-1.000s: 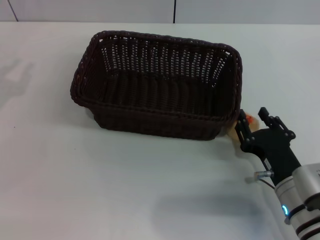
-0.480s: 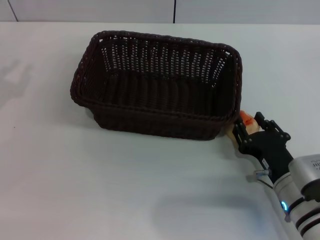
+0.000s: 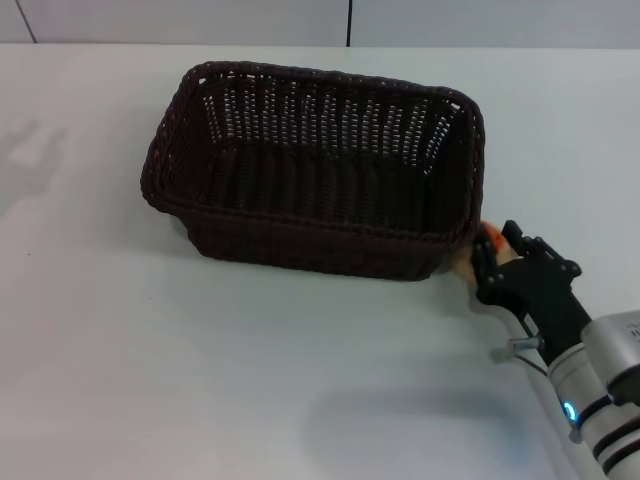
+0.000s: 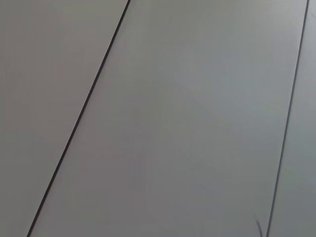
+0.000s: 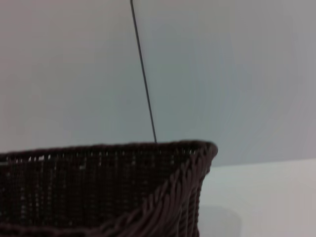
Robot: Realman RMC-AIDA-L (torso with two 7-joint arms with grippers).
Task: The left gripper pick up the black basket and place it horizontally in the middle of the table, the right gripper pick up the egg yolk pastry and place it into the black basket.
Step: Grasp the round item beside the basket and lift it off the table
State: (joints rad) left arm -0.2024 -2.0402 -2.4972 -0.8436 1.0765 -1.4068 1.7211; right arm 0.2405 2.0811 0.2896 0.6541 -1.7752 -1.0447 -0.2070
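The black basket stands upright and lengthwise across the middle of the white table. It is empty. Its braided rim and woven side also fill the lower part of the right wrist view. The egg yolk pastry, pale with an orange-red spot, sits on the table against the basket's near right corner. My right gripper reaches in from the lower right, and its two black fingers are closing on the pastry. It partly hides the pastry. My left gripper is out of view.
A grey panelled wall with dark seams runs behind the table and fills the left wrist view. A faint arm shadow lies on the table's far left. The basket's wall stands right next to the gripper.
The right gripper's fingers, spread around the pastry a second ago, are closing in on it. The gripper has shifted slightly toward the basket. The basket has not moved.
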